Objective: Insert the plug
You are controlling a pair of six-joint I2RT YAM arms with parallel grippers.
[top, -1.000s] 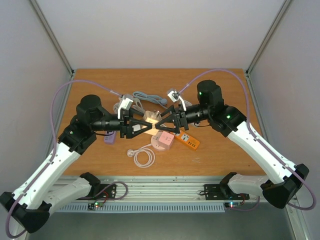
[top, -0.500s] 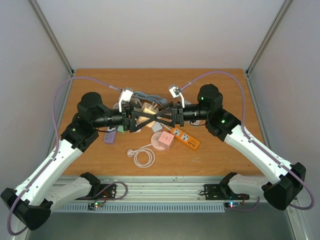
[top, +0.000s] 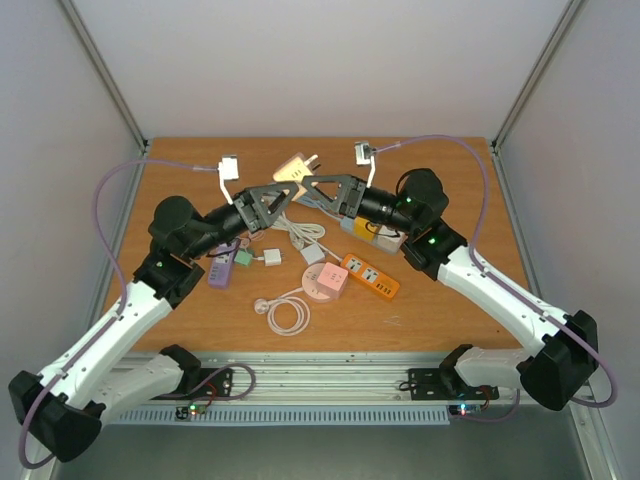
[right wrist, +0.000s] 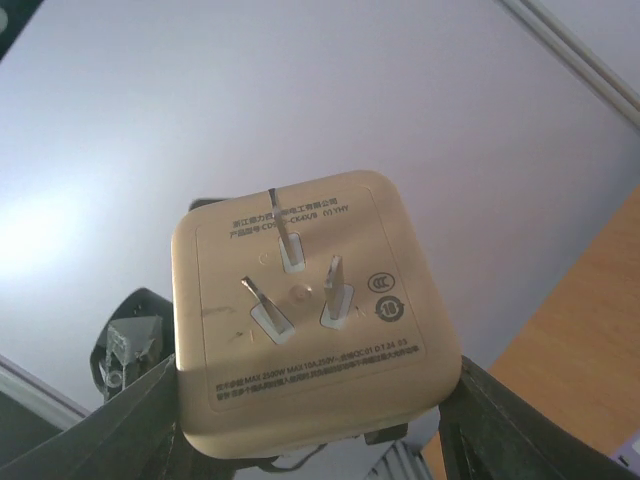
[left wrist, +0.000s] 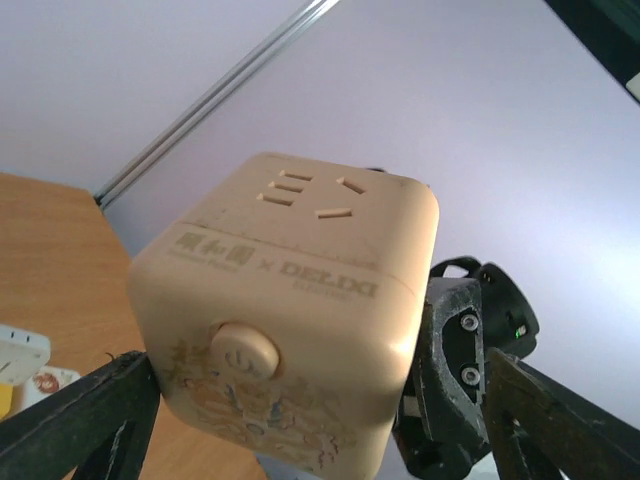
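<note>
Well above the table (top: 450, 300), the beige cube plug (top: 293, 167) hangs in the air between the two arms, over the far middle of the board. Its three flat prongs (right wrist: 295, 280) face the right wrist camera. The opposite face, seen from the left wrist, carries a round button (left wrist: 243, 350), with socket slots on the side above. The right gripper (top: 318, 188) is clamped on the cube: its fingers (right wrist: 130, 425) press against both lower sides of the body. The left gripper (top: 283, 190) straddles the same cube with its jaws spread wide. One of its fingers (left wrist: 85, 425) lies close to the lower corner, whether touching is hard to tell, and the other (left wrist: 560, 420) stands clear of the body, so this pincer looks open and not gripping. On the wood beneath lie a pink cube socket (top: 327, 281) and, just beside it, an orange power strip (top: 370, 276). A purple adapter (top: 222, 268) sits to the left under the left arm, and a white coiled cable (top: 287, 315) lies nearer the front edge.
</note>
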